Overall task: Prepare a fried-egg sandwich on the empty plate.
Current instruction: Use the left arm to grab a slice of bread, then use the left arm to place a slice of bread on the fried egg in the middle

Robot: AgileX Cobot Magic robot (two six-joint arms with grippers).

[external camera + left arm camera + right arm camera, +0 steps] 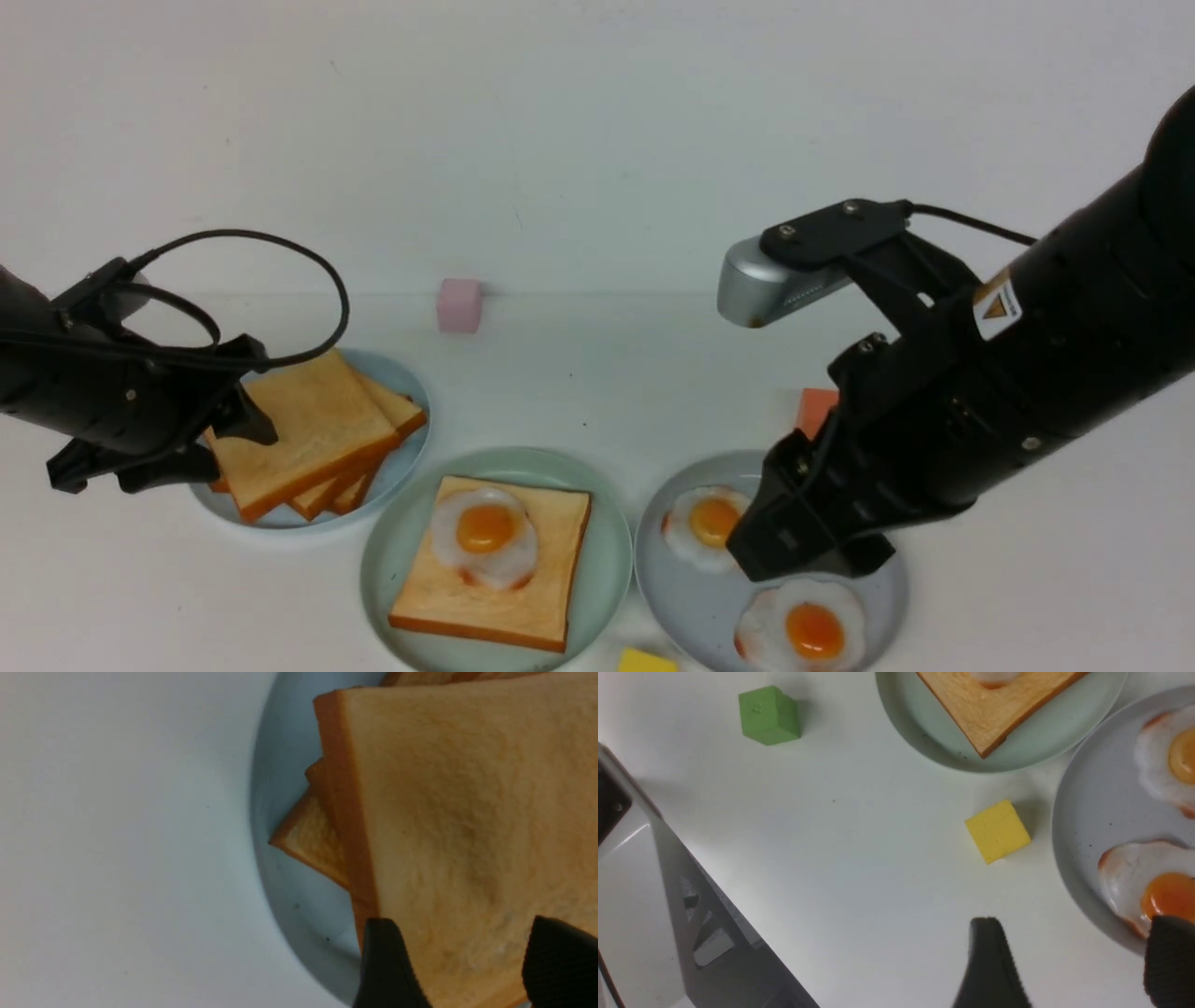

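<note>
— Where's the sandwich (467,611)?
— Half-built: toast (537,583) and egg (485,534) on the mint plate (609,569), centre front.
— Grippers?
— The left gripper (462,926) gapes empty over the toast pile (308,429); the right gripper (1078,924), wide open, holds nothing above the grey plate (686,607).

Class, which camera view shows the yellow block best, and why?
Right wrist view: the yellow block shows whole. The front view cuts it off at the bottom edge; the left wrist view misses it.

In a row on the desk (597,373) — toast pile (308,429) on left plate (397,471), toast (485,597) under an egg (485,537) on middle plate (611,560), two eggs (808,630) on right plate (691,607).
</note>
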